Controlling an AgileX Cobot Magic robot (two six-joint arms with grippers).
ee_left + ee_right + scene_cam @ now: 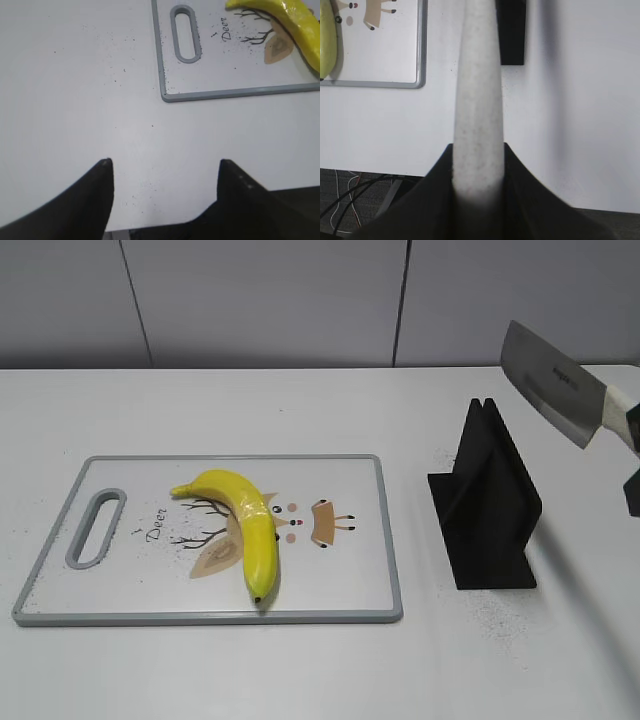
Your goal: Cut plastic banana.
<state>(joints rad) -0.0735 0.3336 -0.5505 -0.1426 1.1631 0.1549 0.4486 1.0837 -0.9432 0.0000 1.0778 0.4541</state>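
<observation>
The plastic banana [245,525] is glossy yellow and lies whole on the white cutting board [120,585], its dark tip toward the front edge. It also shows in the left wrist view [295,20] and at the edge of the right wrist view [327,40]. My right gripper [477,150] is shut on the pale handle of a cleaver knife [555,380], held in the air at the far right, above and right of the black knife stand [485,500]. My left gripper [165,162] is open and empty over bare table, in front of the board's left end.
The cutting board has a grey rim and a handle slot [95,528] at its left end. The black knife stand is on the table right of the board. The table's front edge runs close below both grippers.
</observation>
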